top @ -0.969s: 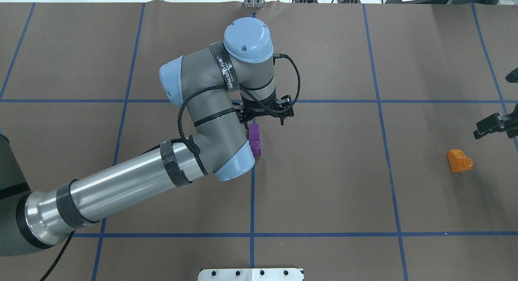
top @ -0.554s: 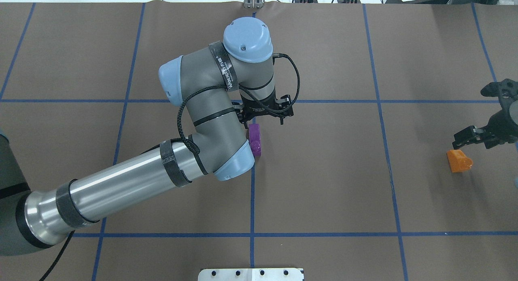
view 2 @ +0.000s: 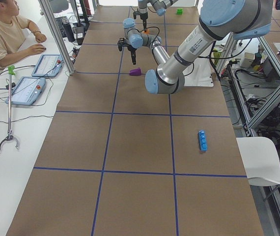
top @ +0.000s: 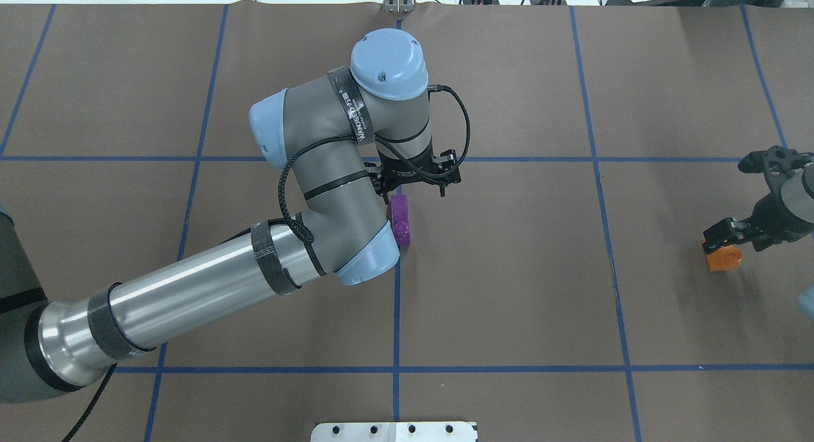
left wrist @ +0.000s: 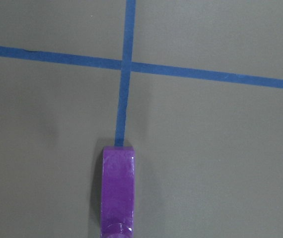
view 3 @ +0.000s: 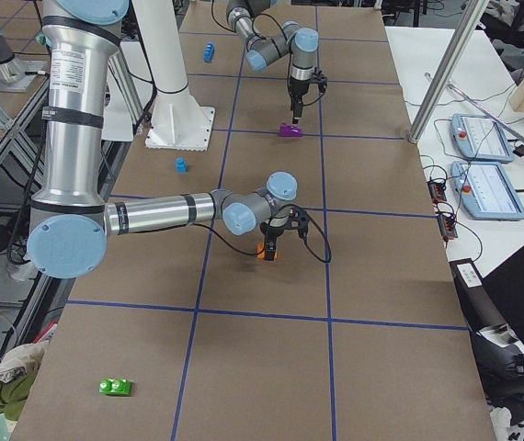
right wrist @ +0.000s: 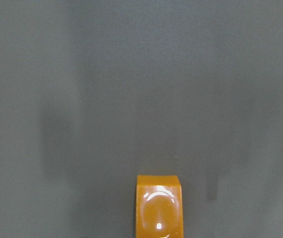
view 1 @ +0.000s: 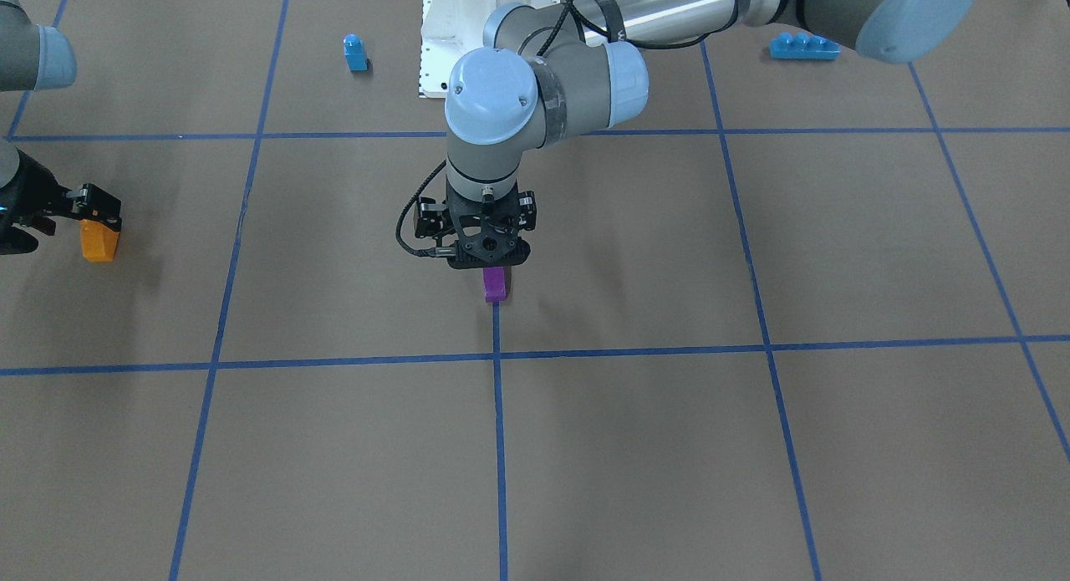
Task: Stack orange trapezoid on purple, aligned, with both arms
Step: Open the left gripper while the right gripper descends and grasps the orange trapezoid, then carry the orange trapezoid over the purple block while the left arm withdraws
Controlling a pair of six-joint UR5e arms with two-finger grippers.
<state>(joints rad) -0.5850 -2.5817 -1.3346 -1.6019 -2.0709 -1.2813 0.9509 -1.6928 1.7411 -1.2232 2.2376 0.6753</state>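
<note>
The left arm (top: 191,296) reaches to mid-table, wrist turned straight down, the left gripper (view 1: 488,257) hanging just above the purple block (top: 401,222), which lies along a blue tape line (top: 396,315) near a crossing. The right arm (view 3: 152,213) stretches out low; the right gripper (top: 729,234) sits right over the orange trapezoid (top: 725,262) and covers its far edge. Both grippers are wide open. White lettering on the left arm's black strap (top: 351,108) is too small to read.

Brown table cover (top: 509,302) with blue tape grid (top: 396,321)
</note>
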